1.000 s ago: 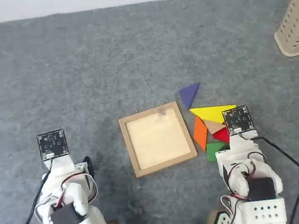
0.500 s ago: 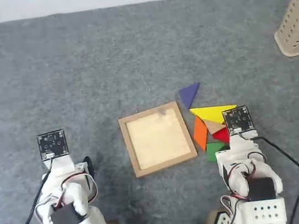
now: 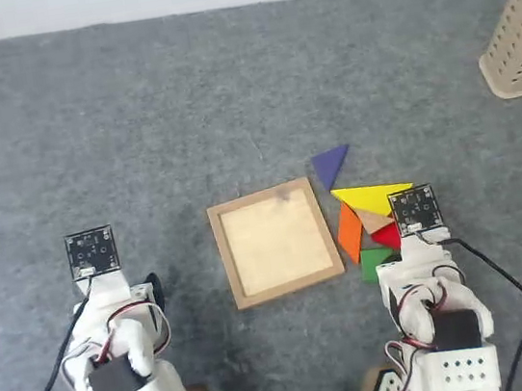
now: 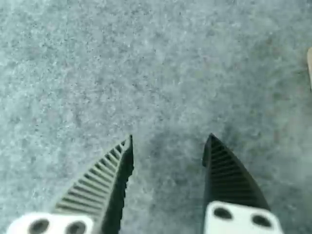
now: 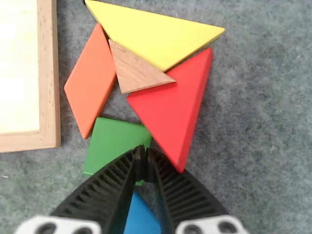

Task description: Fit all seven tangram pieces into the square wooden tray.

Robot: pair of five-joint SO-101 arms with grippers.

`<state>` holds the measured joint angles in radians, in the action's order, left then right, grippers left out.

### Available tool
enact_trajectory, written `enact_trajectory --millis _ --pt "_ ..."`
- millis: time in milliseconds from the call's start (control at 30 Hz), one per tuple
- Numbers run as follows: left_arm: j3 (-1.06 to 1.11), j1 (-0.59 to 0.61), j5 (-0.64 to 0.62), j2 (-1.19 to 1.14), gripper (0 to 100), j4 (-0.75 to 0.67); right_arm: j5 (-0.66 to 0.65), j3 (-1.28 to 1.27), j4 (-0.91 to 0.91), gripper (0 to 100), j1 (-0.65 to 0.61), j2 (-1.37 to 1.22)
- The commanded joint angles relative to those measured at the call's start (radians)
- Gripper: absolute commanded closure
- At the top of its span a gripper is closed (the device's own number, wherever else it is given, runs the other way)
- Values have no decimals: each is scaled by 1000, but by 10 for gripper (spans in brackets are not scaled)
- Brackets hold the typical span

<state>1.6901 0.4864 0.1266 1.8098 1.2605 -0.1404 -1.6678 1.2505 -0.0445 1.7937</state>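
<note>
The square wooden tray (image 3: 235,282) lies mid-table with nothing in it; its edge (image 5: 48,73) also appears in the right wrist view. To its right lie the yellow triangle (image 5: 151,31), orange parallelogram (image 5: 92,80), small wooden triangle (image 5: 134,73), red triangle (image 5: 175,109), green square (image 5: 114,141) and a blue piece (image 5: 139,219) under the fingers. A purple triangle (image 3: 331,161) sits apart, farther back. My right gripper (image 5: 145,156) is shut above the green square's edge, holding nothing. My left gripper (image 4: 168,151) hangs open over bare carpet, left of the tray.
Grey carpet covers the table. A beige perforated basket (image 3: 518,33) stands at the far right edge. Both arm bases (image 3: 123,390) sit at the near edge, with wide open carpet behind the tray.
</note>
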Motion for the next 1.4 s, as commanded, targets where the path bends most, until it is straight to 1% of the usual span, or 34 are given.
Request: enact_trajectory --millis 0,833,900,967,1000,1100,1167,1267,1367 --pt "-5 -5 -9 12 775 3 -15 -17 4 991 -7 21" --pt "-5 -5 -9 12 775 3 -17 -17 -7 990 4 21" --pt "-5 -5 -9 12 775 3 -18 -17 -42 989 58 22" --pt "-5 -5 -9 12 775 3 -31 -17 -165 989 174 22" --pt "-5 -5 -9 12 775 3 -66 -15 -239 989 245 22" --pt "-5 -5 -9 12 775 3 -229 -12 -473 989 426 21" --pt "-5 -5 -9 12 775 3 -258 -12 -561 989 498 19" --pt "-5 -5 -9 12 775 3 -258 9 -550 989 538 18" --pt "-5 -5 -9 12 775 3 -258 69 -467 989 550 18"
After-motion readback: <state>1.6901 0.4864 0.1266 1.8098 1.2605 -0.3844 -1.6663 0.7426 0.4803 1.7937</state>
